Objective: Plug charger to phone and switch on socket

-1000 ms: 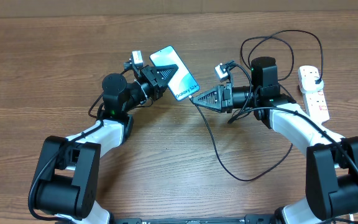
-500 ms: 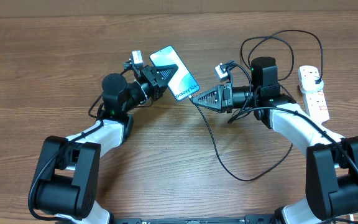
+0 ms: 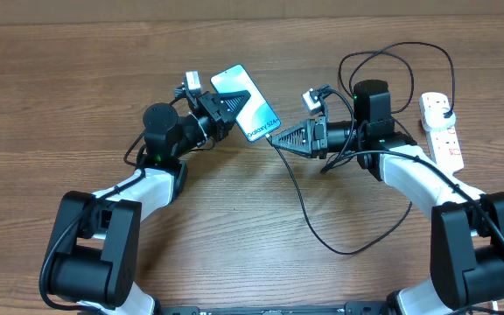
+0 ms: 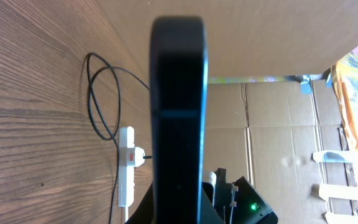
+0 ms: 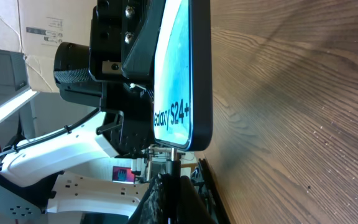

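Wood-grain table [image 3: 59,87] under even light, with taped cardboard boxes [image 4: 278,137] standing just behind its far edge.

One phone [image 3: 246,103], one charger [image 3: 303,210], one socket [image 3: 441,129], one left tool [image 3: 230,109], one right tool [image 3: 278,140].

The phone [image 3: 245,103] has a black frame and a pale blue-white screen with dark "Galaxy S24+" lettering. The charger cable [image 3: 309,210] is black. The socket [image 3: 442,131], at the right edge, is white with red markings. The tabletop [image 3: 59,87] is brown woodgrain, and my fingers [image 3: 227,107] are black.
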Controlling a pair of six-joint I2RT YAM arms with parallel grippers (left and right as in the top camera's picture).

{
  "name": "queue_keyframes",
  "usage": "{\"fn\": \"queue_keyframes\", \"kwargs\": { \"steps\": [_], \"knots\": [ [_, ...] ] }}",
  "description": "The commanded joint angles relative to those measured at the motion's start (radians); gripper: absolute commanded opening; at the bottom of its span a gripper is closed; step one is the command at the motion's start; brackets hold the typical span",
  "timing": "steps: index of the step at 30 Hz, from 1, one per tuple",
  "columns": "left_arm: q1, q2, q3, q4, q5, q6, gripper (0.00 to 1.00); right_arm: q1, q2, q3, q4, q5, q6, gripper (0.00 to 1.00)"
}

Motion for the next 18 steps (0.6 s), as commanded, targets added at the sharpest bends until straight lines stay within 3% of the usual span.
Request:
{"fn": "queue_keyframes", "kwargs": {
  "steps": [1, 18],
  "knots": [
    [0.014, -0.015, 0.003, 0.009, 0.039, -0.003, 0.04, 0.003, -0.018, 0.013, 0.009, 0.021, 0.004, 0.04],
    [0.021, -0.015, 0.003, 0.008, 0.051, -0.003, 0.04, 0.003, -0.018, 0.013, 0.010, 0.020, 0.003, 0.04]
  ]
}}
